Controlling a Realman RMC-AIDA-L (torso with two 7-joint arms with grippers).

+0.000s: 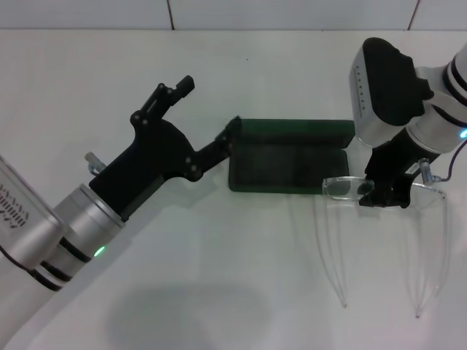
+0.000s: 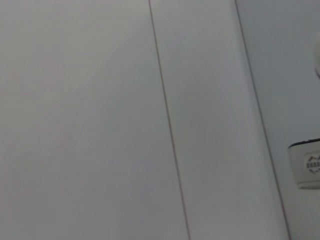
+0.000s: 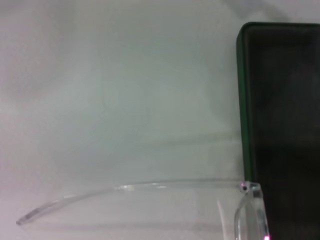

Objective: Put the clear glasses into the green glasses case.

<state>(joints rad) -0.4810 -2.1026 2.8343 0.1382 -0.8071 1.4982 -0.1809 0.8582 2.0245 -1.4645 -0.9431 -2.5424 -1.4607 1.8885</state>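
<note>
Nearest, the clear glasses point(image 1: 387, 219) lie on the white tabletop point(image 1: 219, 292), arms unfolded toward the near edge, lens front touching the right near corner of the open green glasses case point(image 1: 288, 166). Likely light, slick, springy plastic; the lens bridge looks the best grip. Right end effector point(image 1: 383, 193) is closing on the glasses' lens front. Farther left, left end effector point(image 1: 201, 124) is spread wide, holding nothing, one finger point(image 1: 219, 149) raised above the case's left end.

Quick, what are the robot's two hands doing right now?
Left gripper: open, one finger raised above the green glasses case.
Right gripper: closing on the clear glasses.
</note>
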